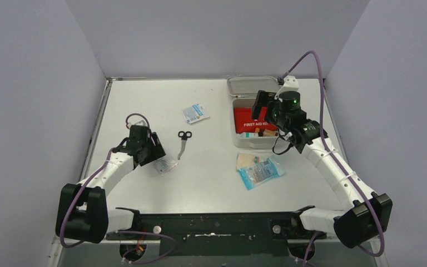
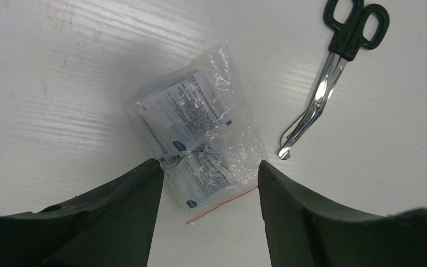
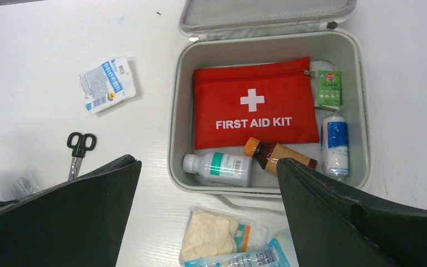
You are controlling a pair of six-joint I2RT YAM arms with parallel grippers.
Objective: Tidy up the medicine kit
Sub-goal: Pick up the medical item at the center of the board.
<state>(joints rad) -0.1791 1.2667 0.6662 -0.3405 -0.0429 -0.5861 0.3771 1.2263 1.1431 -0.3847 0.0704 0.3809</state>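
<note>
The medicine kit is a pale grey box standing open at the back right, lid folded back. It shows in the right wrist view holding a red First Aid Kit pouch, a white bottle, an amber bottle, a gauze roll and a green packet. My right gripper is open and empty, high above the kit's front. My left gripper is open, low over a clear zip bag of packets.
Black-handled scissors lie right of the zip bag. A blue-white sachet lies left of the kit. A glove packet and a blue packet lie in front of the kit.
</note>
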